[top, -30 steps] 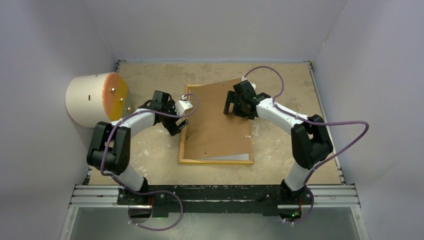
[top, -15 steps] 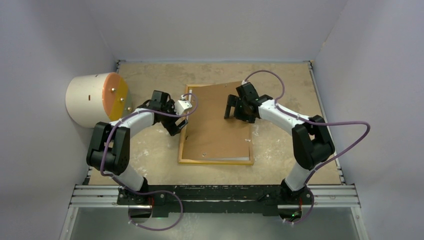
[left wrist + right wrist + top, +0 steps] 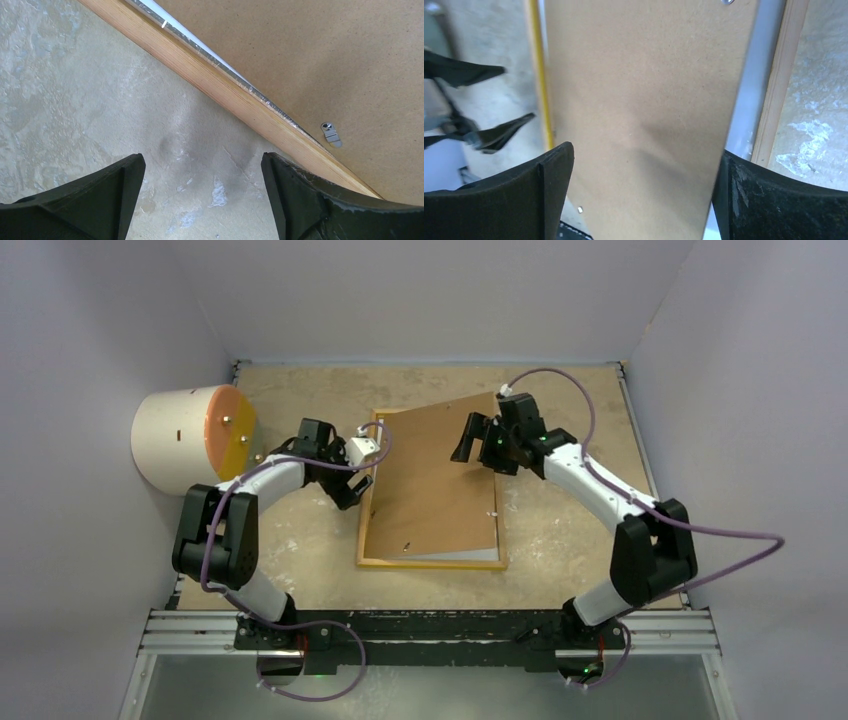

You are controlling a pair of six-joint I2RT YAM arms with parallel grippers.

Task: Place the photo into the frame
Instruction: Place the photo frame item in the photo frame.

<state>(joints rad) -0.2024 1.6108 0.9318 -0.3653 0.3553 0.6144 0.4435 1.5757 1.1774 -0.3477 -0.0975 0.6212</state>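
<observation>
The frame [image 3: 432, 562] lies face down mid-table, its light wood back [image 3: 235, 95] up and a yellow edge [image 3: 538, 75] showing. A brown backing board [image 3: 435, 480] rests askew on it. The photo is hidden; I cannot tell what the pale strip [image 3: 470, 554] at the board's near edge is. My left gripper [image 3: 358, 492] stands open over bare table [image 3: 200, 165], just left of the frame's left rail. My right gripper [image 3: 472, 448] hangs open above the board's far right part [image 3: 644, 155], nothing between its fingers.
A cream cylinder with an orange face [image 3: 190, 435] lies at the far left. A small metal clip [image 3: 330, 134] sits on the board near the left rail. Walls close the table on three sides.
My right gripper has risen and turned above the board. The board's far right corner has shifted slightly toward the far side. The left arm has barely moved.
</observation>
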